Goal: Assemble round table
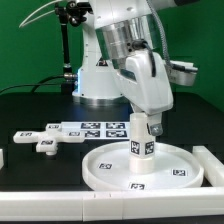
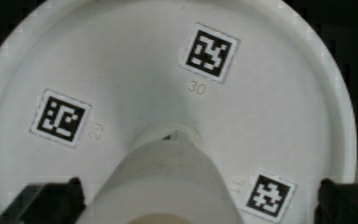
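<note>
The large white rimmed round disc (image 1: 110, 168) lies flat on the black table and fills the wrist view (image 2: 140, 60) with its tags. The short thick cylinder leg (image 1: 141, 142) stands upright at the disc's middle and shows foreshortened in the wrist view (image 2: 172, 175). My gripper (image 1: 140, 124) is right above the leg and straddles its top (image 2: 197, 210). The fingers (image 2: 43, 205) stand apart from the leg, with a disc tag visible in the gap on one side, so the gripper is open. The cross-shaped piece (image 1: 45, 143) lies on the table at the exterior view's left.
The marker board (image 1: 95, 128) lies behind the disc. A white rail block (image 1: 212, 165) runs along the disc's side at the exterior view's right, another (image 1: 3, 158) sits at the left edge. The robot base (image 1: 100, 75) stands at the back.
</note>
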